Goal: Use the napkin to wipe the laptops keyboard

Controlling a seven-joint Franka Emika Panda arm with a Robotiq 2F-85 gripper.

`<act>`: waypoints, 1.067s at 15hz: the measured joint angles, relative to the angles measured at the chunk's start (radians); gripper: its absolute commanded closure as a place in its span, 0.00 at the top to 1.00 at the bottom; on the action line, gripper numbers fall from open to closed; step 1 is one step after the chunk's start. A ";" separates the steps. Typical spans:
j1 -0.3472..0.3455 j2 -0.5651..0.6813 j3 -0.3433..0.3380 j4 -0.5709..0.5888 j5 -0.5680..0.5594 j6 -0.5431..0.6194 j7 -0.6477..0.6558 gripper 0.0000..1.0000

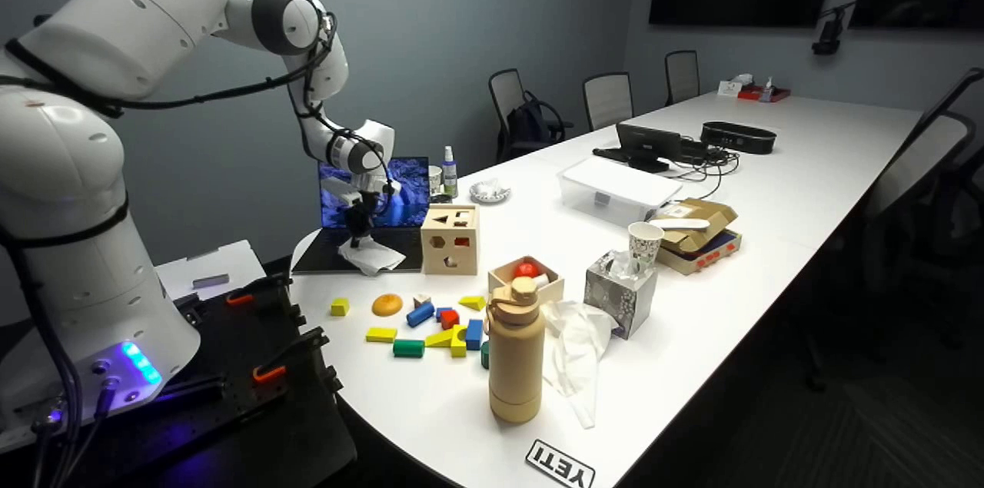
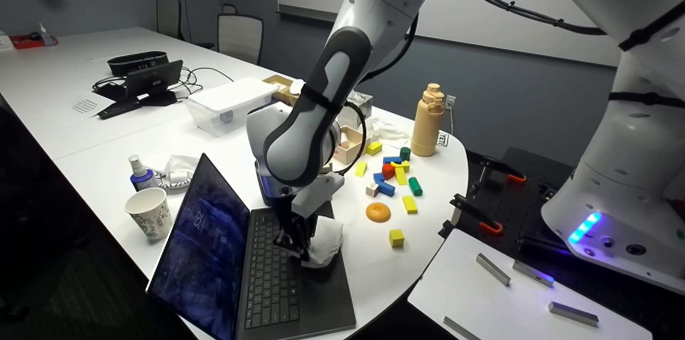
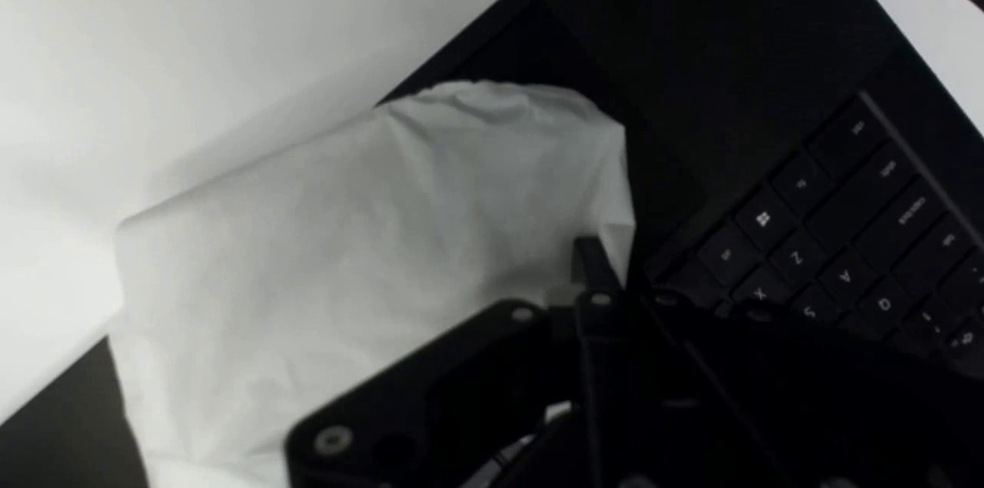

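The gripper [image 3: 619, 287] is clenched on the napkin [image 3: 346, 265], which is draped over the palm rest [image 2: 324, 305] of the laptop [image 2: 219, 254] and past its front edge; the keyboard [image 2: 273, 281] is partly hidden by the gripper; just beside the laptop is placed a wooden box [image 1: 450, 250], and coloured blocks [image 1: 421, 314] are scattered across the table [image 1: 430, 415]

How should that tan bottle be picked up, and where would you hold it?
Probably by the cap, coming from above: the bottle stands upright, it narrows toward that end, and nothing hangs over it.
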 measured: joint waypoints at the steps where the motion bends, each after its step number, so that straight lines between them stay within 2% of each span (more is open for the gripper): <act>1: -0.010 0.012 0.010 0.009 0.004 0.000 -0.029 0.00; 4: -0.025 0.012 0.018 0.006 0.006 0.012 -0.062 0.00; 6: -0.035 -0.018 0.019 -0.035 0.014 0.060 -0.060 0.00; 11: -0.054 -0.201 0.006 -0.269 0.087 0.217 -0.002 0.00; 16: -0.104 -0.418 0.001 -0.534 0.204 0.337 0.044 0.00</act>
